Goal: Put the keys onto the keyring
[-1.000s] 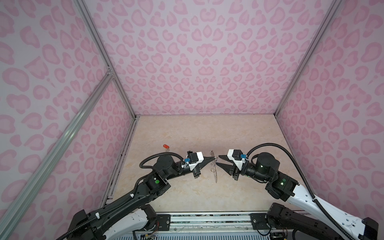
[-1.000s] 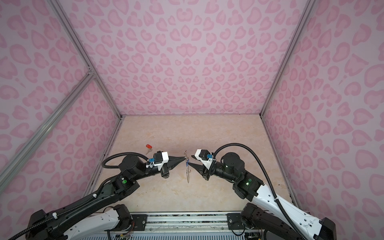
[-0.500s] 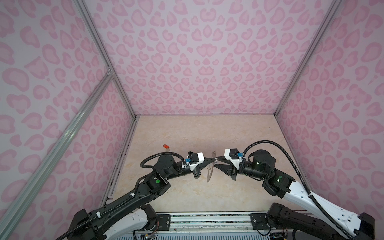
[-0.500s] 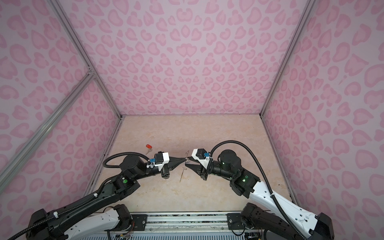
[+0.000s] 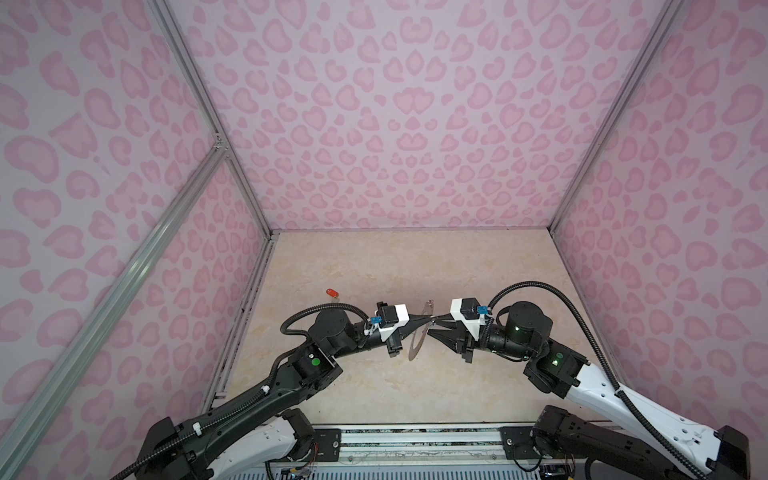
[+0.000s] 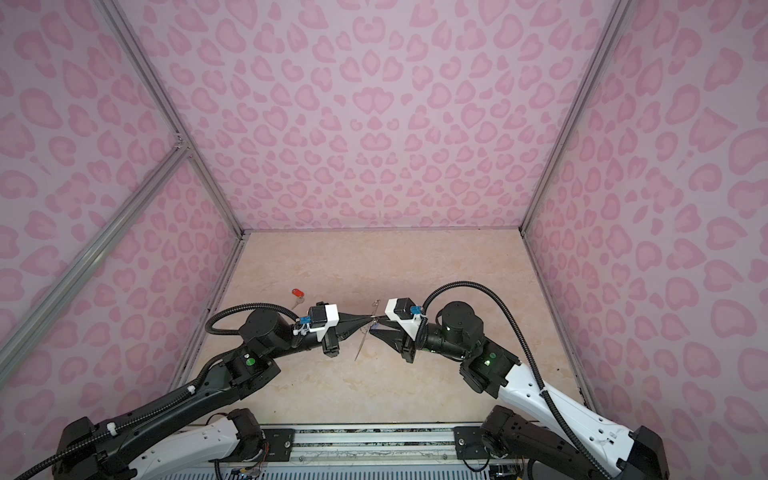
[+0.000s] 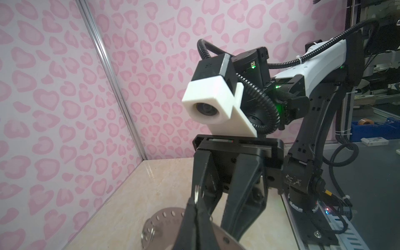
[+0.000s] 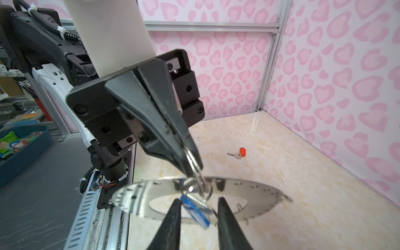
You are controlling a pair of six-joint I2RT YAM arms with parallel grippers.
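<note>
**Tool state.** The left gripper (image 8: 191,160) is clenched on a small wire loop (image 8: 194,167) at the rim of the keyring (image 8: 249,194). It holds the grey disc clear of the table (image 5: 374,386), on edge and tilted in both top views. The right gripper (image 8: 198,201) meets it tip to tip. Its jaws stand apart on either side of the blue-tagged key (image 8: 195,211). The wrist view does not show whether the pads touch the tag.

**Location of parts.** The blue-tagged key hangs just beside the loop, in front of the disc's central hole. Whether it is already threaded on cannot be told. The red-tagged key (image 8: 239,153) lies flat on the table near the left wall, well apart from both grippers.

**Handling.** The disc appears to be thin, rigid, smooth metal. Held by one loop only, it is likely to swing or twist under a sideways push. The keys look small, hard and light, and the bare metal is probably slippery between the pads. Take hold of the plastic tag, which is thicker and gives the better grip. This leaves the key's own ring free to meet the loop.
</note>
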